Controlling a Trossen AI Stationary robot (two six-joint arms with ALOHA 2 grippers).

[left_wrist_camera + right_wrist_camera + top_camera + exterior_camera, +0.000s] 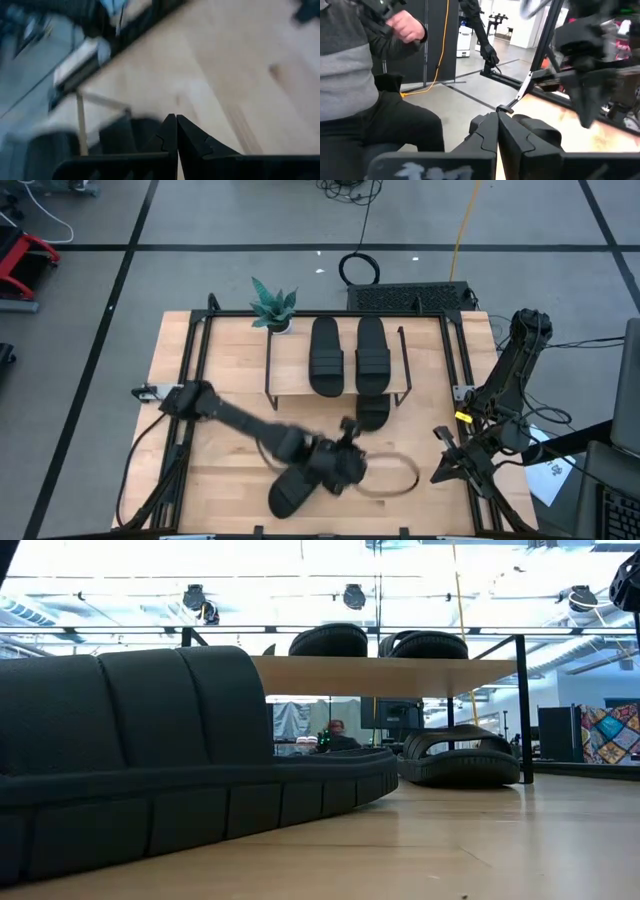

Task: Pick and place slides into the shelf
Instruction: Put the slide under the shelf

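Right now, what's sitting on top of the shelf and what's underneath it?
Two slides lie side by side on the shelf. A third slide is underneath, partly sticking out the front; the top board hides its far end from above.

The left gripper (345, 463) covers part of the front slide (295, 488) from above, but its strap can still be seen. Low down, that slide (150, 765) is cut off by the picture's left edge, and the shelf (400, 671) hides most of the top two slides (380, 642) (only their humps show). The left wrist picture is all blur except for the gripper's fingers.
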